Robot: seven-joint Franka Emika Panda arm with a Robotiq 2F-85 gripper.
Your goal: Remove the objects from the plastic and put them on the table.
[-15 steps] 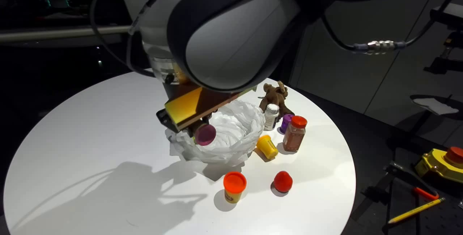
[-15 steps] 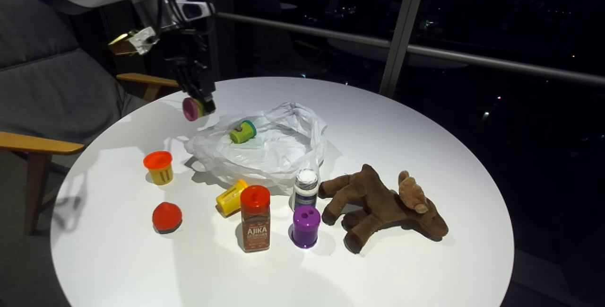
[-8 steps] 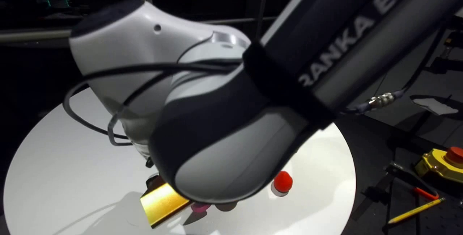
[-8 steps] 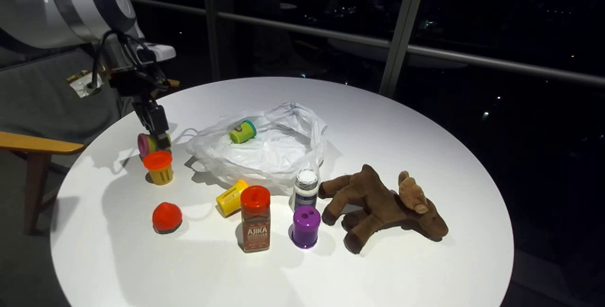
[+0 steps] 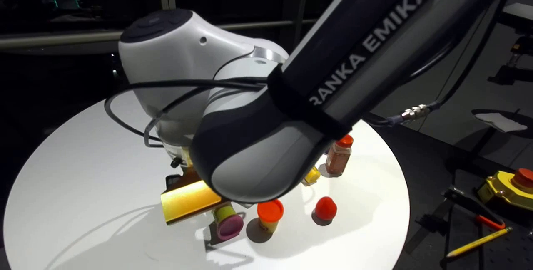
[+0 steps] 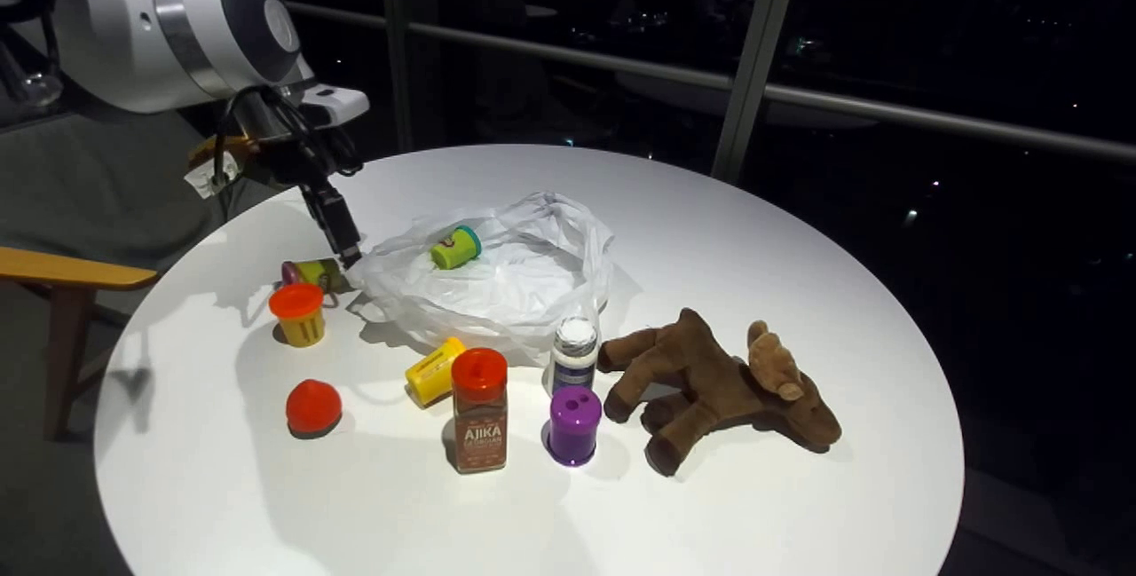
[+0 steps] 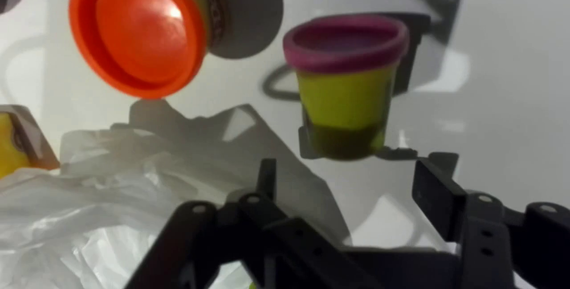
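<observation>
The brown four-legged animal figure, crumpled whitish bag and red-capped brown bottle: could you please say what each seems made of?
Animal figure: probably plush fabric, matte; its limbs catch no shine.
Bag: likely thin plastic film, glossy, judging by bright, crinkled folds.
Bottle: shiny, seemingly clear near the top; glass or plastic, I cannot tell.

A robot arm [image 5: 258,149] blocks the center of an exterior view, partly hiding a yellow tub [image 5: 312,176], itself cropped at the wrist view's left edge; there, the plastic bag [image 7: 89,231] runs out of frame, lower left.
</observation>
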